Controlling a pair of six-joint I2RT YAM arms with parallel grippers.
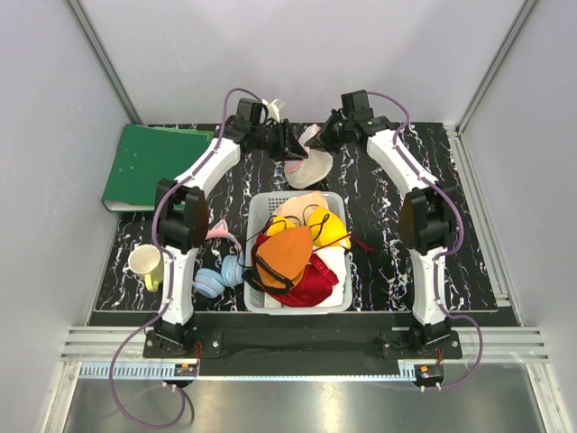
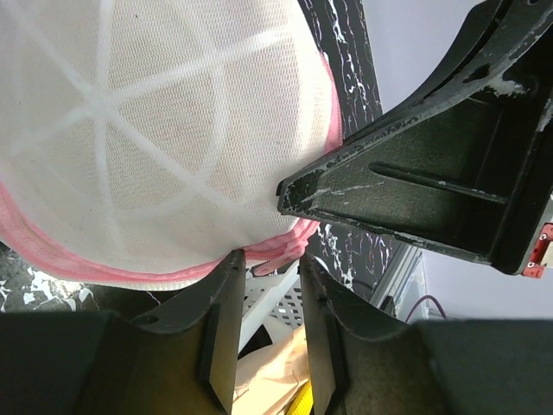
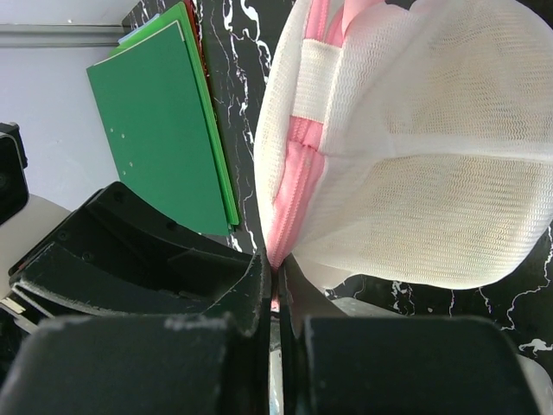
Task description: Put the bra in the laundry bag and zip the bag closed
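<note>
Bagging and zipping are waiting — the bra (image 1: pixel 335 233) is lying in the basket (image 1: pixel 297 308). My right gripper (image 3: pixel 276 259) is clamping the pink rim of the laundry bag (image 3: pixel 415 173); whether my left gripper (image 2: pixel 266 259) is gripping it, I cannot tell.

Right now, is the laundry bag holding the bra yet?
Seemingly empty: no yellow shows through the laundry bag mesh; yellow fabric lies in the basket.

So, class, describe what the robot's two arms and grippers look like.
The left arm and right arm have white links, black joints and looping purple cables. The left gripper and right gripper are black, blocky, with scuffed whitish edges.
</note>
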